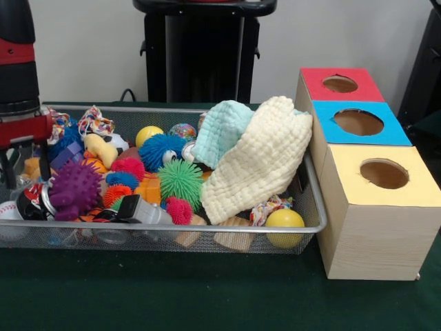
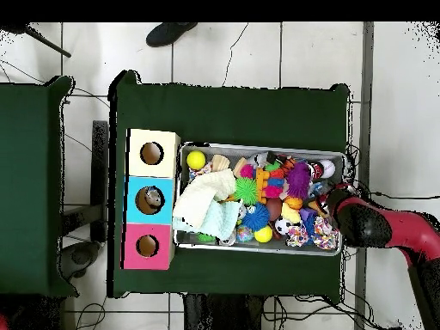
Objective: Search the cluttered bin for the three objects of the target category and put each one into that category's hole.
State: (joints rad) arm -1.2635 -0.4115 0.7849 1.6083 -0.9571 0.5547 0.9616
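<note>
The wire-mesh bin [image 1: 207,227] is full of toys: a purple spiky ball [image 1: 74,187], a green spiky ball [image 1: 180,181], a blue spiky ball [image 1: 157,150], two yellow balls [image 1: 284,221], a baseball [image 1: 8,210] and wooden blocks [image 1: 231,234]. A cream cloth [image 1: 258,162] and a mint cloth [image 1: 220,131] cover the bin's end nearest the boxes. My gripper [image 1: 26,176] hangs over the bin's other end, just above the toys, with its fingers apart and nothing between them. In the overhead view the gripper [image 2: 329,199] is at the bin's [image 2: 258,146] right end.
Three wooden boxes stand in a row beside the bin, each with a round hole: yellow top [image 1: 382,176], blue top [image 1: 358,124], red top [image 1: 339,84]. In the overhead view something small lies in the blue box's hole [image 2: 153,199]. A person's shoe [image 2: 170,33] shows beyond the table.
</note>
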